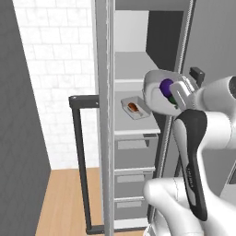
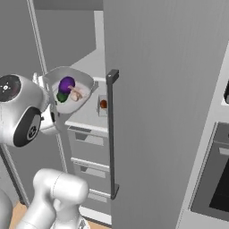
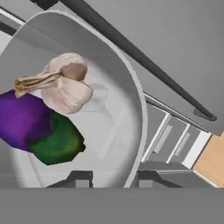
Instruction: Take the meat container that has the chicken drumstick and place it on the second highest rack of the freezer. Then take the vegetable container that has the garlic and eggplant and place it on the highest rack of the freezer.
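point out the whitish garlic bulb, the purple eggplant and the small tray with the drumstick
whitish garlic bulb (image 3: 65, 94), hand view, bulb's body
purple eggplant (image 3: 22, 118), hand view, purple skin
small light-grey drumstick tray (image 1: 138, 114), left base view, near rim

Flat even rendered light, faint soft shadows, no glare, slightly coarse edges

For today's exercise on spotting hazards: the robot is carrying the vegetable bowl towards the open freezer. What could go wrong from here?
1. The bowl is held by its rim and looks tilted, so the garlic and eggplant might roll out.
2. It sits level with the meat container on its rack and could bump it unless raised.
3. The open freezer door stands close alongside; a swing might clip it.
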Controlling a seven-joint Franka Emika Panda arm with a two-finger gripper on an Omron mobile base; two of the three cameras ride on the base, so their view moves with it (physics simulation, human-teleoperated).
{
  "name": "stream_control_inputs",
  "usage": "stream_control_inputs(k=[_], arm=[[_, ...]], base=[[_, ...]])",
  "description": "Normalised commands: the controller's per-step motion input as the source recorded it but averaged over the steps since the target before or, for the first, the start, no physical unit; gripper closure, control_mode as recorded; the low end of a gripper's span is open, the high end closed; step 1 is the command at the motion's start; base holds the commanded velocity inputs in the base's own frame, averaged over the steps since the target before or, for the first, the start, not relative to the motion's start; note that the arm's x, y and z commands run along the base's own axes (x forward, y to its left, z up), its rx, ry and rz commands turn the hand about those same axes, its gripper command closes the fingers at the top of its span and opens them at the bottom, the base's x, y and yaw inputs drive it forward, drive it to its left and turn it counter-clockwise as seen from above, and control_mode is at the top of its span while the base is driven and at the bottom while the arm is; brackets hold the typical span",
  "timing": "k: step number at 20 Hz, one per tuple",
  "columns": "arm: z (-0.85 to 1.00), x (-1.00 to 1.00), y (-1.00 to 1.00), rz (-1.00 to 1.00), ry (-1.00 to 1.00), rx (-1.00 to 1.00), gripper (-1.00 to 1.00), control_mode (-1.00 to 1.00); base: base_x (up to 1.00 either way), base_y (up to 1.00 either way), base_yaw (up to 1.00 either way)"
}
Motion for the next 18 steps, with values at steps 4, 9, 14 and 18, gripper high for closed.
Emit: stream_control_inputs(k=[4, 9, 14, 18], arm=[[0.36, 0.33, 0.14, 0.07, -0.13, -0.03, 1.0, -1.0], [0.29, 0.62, 0.01, 0.0, -0.01, 0.0, 1.0, -1.0], [0.19, 0.73, 0.0, 0.0, 0.0, 0.0, 1.0, -1.0], [0.11, 0.74, 0.0, 0.0, 0.0, 0.0, 1.0, -1.0]], base=[[0.0, 0.0, 0.0], [0.0, 0.0, 0.0], [0.0, 0.0, 0.0], [0.0, 0.0, 0.0]])
